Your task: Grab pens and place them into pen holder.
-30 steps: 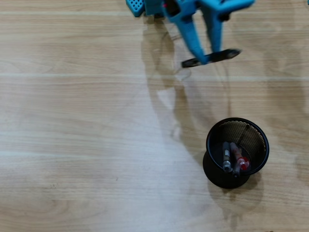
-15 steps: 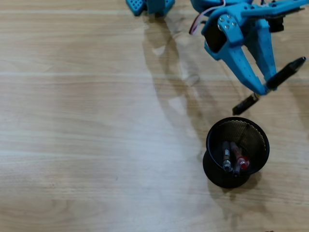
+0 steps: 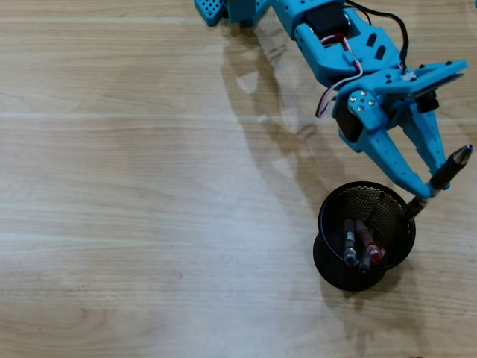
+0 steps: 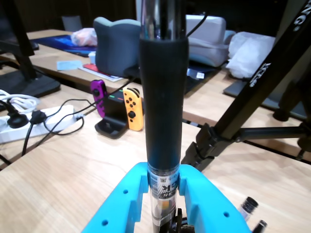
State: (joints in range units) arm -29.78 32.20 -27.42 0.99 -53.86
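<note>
In the overhead view my blue gripper (image 3: 428,189) is shut on a black pen (image 3: 452,165). The pen is tilted, and its lower end touches the far right rim of the pen holder (image 3: 321,224), a round black mesh cup. Inside the cup lie a grey-clear pen (image 3: 349,243) and a red pen (image 3: 368,240). In the wrist view the held pen (image 4: 163,97) rises straight up between the two blue jaws of the gripper (image 4: 163,180). Its clear labelled barrel is clamped between them. Two pen ends (image 4: 249,207) show at the lower right.
The arm's base (image 3: 231,9) sits at the top edge of the wooden table (image 3: 134,194). In the wrist view a black stand leg (image 4: 243,121), a dock with game controllers (image 4: 121,109) and a white power strip (image 4: 29,130) lie beyond.
The gripper has carried the black pen from the table's top middle down and to the right, up to the holder's rim. The pen has turned from lying crosswise to pointing down at the cup.
</note>
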